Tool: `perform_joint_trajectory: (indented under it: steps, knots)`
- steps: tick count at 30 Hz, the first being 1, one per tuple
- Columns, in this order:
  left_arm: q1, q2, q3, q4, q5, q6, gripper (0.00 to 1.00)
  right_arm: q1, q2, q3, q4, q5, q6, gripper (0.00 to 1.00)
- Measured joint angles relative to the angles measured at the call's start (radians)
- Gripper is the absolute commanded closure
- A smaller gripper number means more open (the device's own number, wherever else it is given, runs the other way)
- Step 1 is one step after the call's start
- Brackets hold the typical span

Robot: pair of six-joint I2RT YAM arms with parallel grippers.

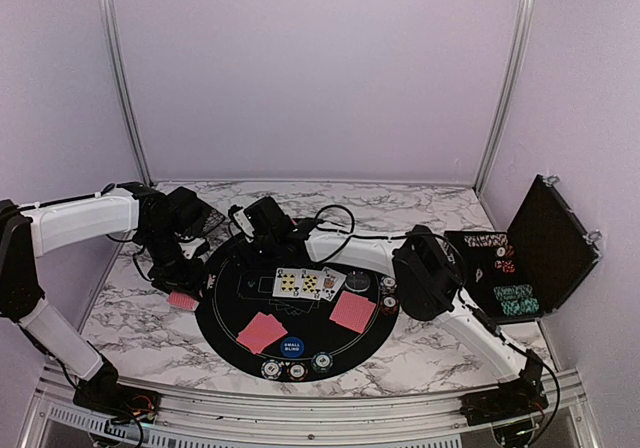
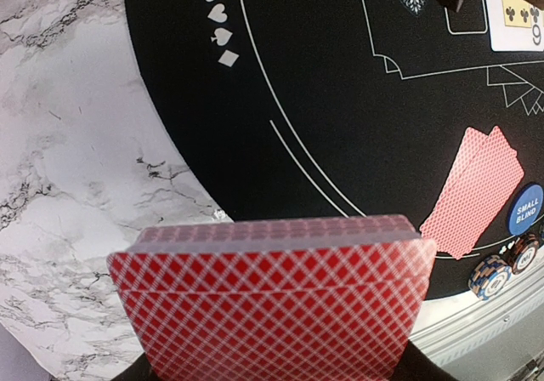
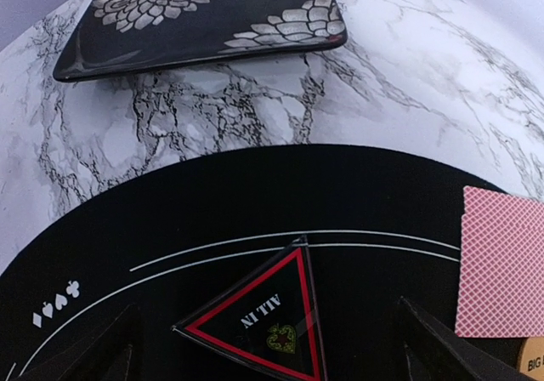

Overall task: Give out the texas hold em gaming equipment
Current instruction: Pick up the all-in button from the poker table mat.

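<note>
Two wrist views: left jaws pinch a red-backed deck; right jaws, spread, flank a triangular marker, its lettering legible only there.

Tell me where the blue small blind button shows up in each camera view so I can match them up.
Top view: the blue button lies near the front edge of the black mat, between two red-backed cards and a row of chips.
Left wrist: at the right edge, right of the same cards, above the chips.
Right wrist: not in it.
Shared landmark: the black mat, visible in all three views.
</note>
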Motion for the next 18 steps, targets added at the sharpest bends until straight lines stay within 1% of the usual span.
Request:
perform_joint_trajectory:
  steps: [9, 18]
  knots:
    - [0.0, 0.0, 0.0, 0.0, 0.0, 0.0, 0.43, 0.0, 0.05, 0.02, 0.011, 0.013, -0.029, 0.01]
    - [0.0, -0.016, 0.0, 0.0, 0.0, 0.0, 0.43, 0.0, 0.06, 0.05, 0.031, 0.015, -0.034, 0.03]
